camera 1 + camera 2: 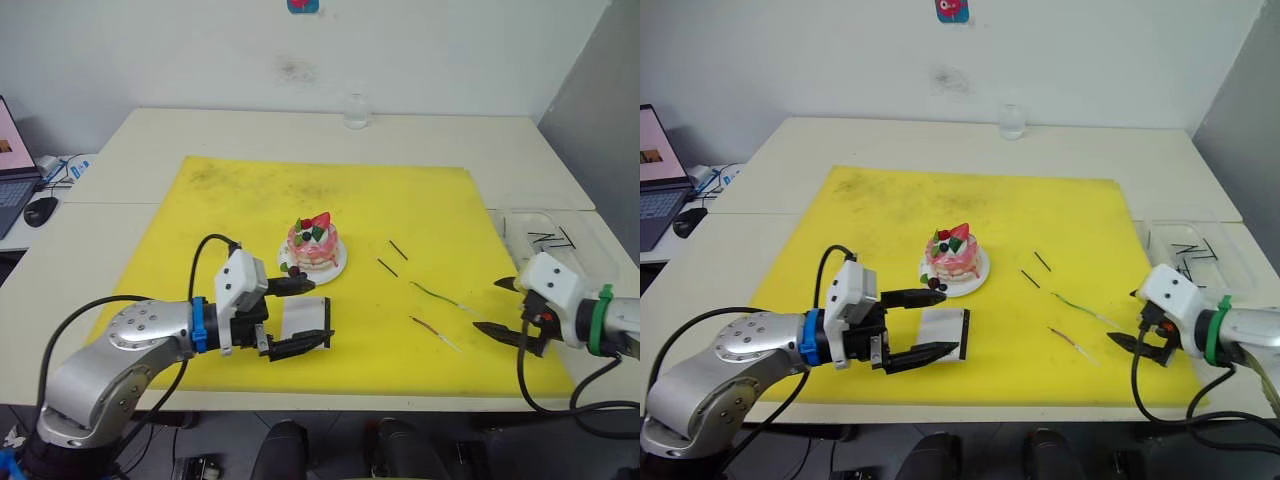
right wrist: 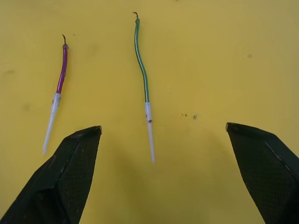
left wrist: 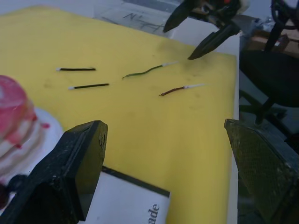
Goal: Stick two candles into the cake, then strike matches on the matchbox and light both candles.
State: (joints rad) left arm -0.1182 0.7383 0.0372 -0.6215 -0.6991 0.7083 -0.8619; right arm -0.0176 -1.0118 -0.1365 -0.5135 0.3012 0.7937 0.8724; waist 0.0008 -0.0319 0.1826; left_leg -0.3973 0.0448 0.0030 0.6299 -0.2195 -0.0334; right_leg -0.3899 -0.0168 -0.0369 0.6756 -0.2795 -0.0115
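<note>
The pink cake [image 1: 314, 245] with its strawberry stands on a white plate [image 1: 338, 268] in the middle of the yellow mat. Just in front of it lies the white matchbox [image 1: 298, 320], and my left gripper [image 1: 322, 311] hovers open over it, one finger near the plate. Two matches [image 1: 398, 249] [image 1: 387, 267] lie right of the cake. The green candle [image 1: 438, 295] and the reddish candle [image 1: 432, 331] lie flat further right. My right gripper [image 1: 487, 305] is open just right of the candles, with the green candle [image 2: 141, 65] ahead between its fingers.
The yellow mat [image 1: 300, 190] covers most of the white table. A clear tray [image 1: 545, 235] holding more dark sticks sits at the right edge. A small glass [image 1: 356, 110] stands at the back. A laptop and mouse [image 1: 40, 210] are at the far left.
</note>
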